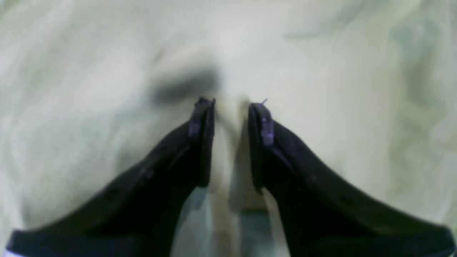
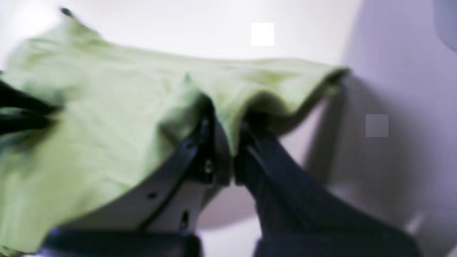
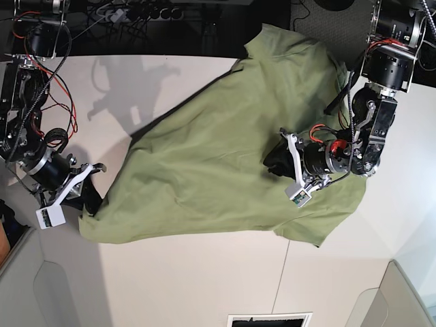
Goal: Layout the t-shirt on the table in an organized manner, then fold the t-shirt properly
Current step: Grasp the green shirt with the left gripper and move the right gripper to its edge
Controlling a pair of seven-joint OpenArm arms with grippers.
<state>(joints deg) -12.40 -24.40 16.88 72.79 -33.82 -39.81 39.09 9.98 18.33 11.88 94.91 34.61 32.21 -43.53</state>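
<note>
Left wrist view: soft, wrinkled t-shirt (image 1: pixel 321 107) filling the whole picture, washed pale and blurred. Left hand (image 1: pixel 232 107) held just above the cloth, its two dark curved fingers parted with a raised ridge of fabric between them; whether that ridge is truly pinched, impossible to tell.

Right wrist view: right hand (image 2: pixel 228 117) closed tight on an edge of the green cloth, fabric draped over the fingertips and spreading left in loose folds. Smooth white desk (image 2: pixel 214 32) beyond, out of focus. Left edge of the picture cut by something dark and indistinct.

Base view: olive shirt spread diagonally across the matte white desk, wrinkled, far corner hanging past the desk's far edge. Right hand at the shirt's near-left corner, gripping it. Left hand just above the cloth toward the right side, fingers mostly hidden under the wrist.
</note>
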